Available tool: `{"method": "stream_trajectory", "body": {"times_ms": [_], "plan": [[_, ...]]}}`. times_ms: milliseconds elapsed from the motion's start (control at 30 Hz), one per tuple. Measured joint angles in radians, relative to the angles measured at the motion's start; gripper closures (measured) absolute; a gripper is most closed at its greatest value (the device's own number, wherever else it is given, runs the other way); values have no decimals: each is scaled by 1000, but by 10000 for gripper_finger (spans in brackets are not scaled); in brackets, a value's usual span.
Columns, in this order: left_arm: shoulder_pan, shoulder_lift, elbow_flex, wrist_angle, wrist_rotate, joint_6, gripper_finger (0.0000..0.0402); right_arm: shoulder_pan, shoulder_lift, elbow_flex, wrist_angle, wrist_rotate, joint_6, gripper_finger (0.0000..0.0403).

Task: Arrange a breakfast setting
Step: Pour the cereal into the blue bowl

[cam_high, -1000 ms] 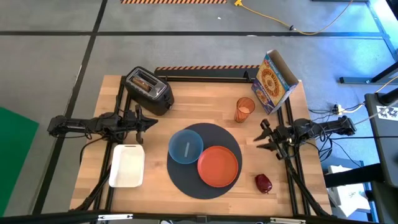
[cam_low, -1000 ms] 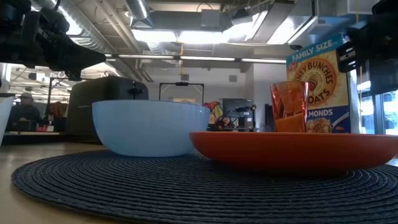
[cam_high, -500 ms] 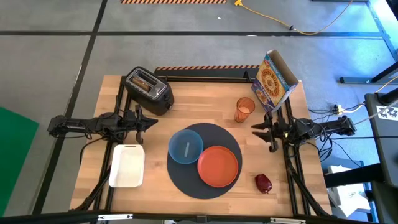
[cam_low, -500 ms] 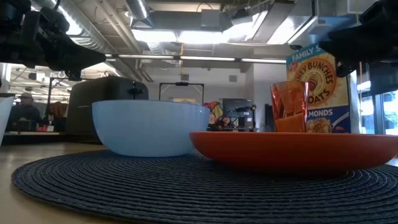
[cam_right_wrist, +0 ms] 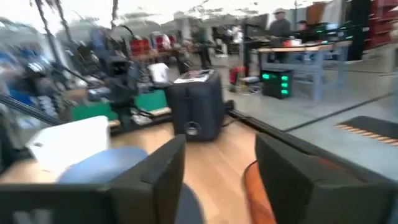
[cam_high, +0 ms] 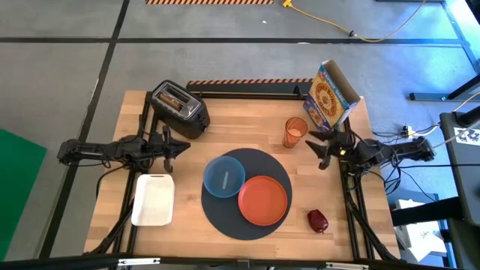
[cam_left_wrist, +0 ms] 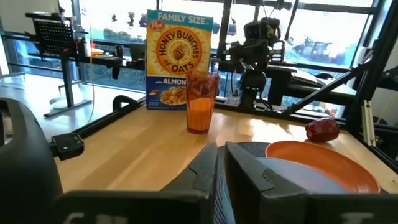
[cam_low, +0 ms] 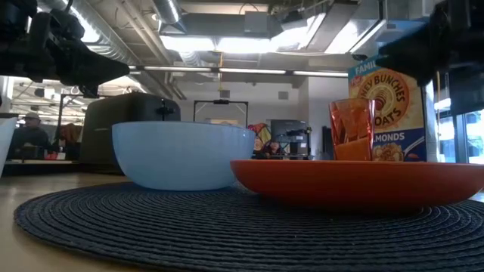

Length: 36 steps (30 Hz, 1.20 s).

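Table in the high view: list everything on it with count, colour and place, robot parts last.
Round woven mat: 1, dark grey, table centre.
Bowl: 1, blue, on mat's left part.
Plate: 1, orange, on mat, right of bowl.
Translucent cup: 1, orange, behind mat.
Cereal box: 1, blue and yellow, back right.
Toaster: 1, black, back left, toast slice in slot.
Rectangular dish: 1, white, front left.
Fruit: 1, dark red, front right.
Left gripper: shut, beside toaster.
Right gripper: open, near cup.

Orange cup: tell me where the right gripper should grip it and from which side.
Grip the translucent orange cup around its side wall, probably near mid-height, coming in level from the cereal-box side where the open right gripper already is. It stands upright, tapers downward and has no handle, so opposite walls look like the surest hold. The left gripper waits by the toaster.
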Motion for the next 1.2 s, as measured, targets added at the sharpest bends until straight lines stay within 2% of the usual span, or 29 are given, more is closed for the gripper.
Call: {"method": "stream_trajectory", "body": {"times_ms": [100, 300, 367, 467, 600, 733, 833, 900, 1033, 1133, 1200], "plan": [[0, 0, 0, 35, -14, 29, 345, 0, 88, 123, -64, 95, -32, 157], [0, 25, 0, 54, -84, 31, 291, 0, 282, 385, -240, 414, -84, 81], [0, 47, 0, 54, -102, 33, 273, 0, 339, 458, -306, 464, -86, 64], [0, 78, 0, 54, -160, 72, 249, 0, 415, 550, -384, 480, -90, 46], [0, 90, 0, 82, -292, 111, 230, 0, 487, 679, -391, 535, -205, 34], [1, 90, 0, 61, -299, 101, 226, 0, 535, 816, -389, 664, -372, 32], [1, 91, 0, -7, -294, 89, 225, 0, 541, 884, -389, 765, -373, 37], [1, 94, 0, 3, -328, 95, 225, 0, 530, 906, -389, 826, -357, 41], [14, 95, 0, 182, -466, 191, 225, 0, 506, 950, -390, 956, -364, 42], [36, 94, 0, 309, -443, 363, 225, 1, 486, 978, -389, 930, -340, 42], [50, 94, 0, 312, -383, 454, 225, 1, 469, 975, -431, 850, -316, 42]]}}
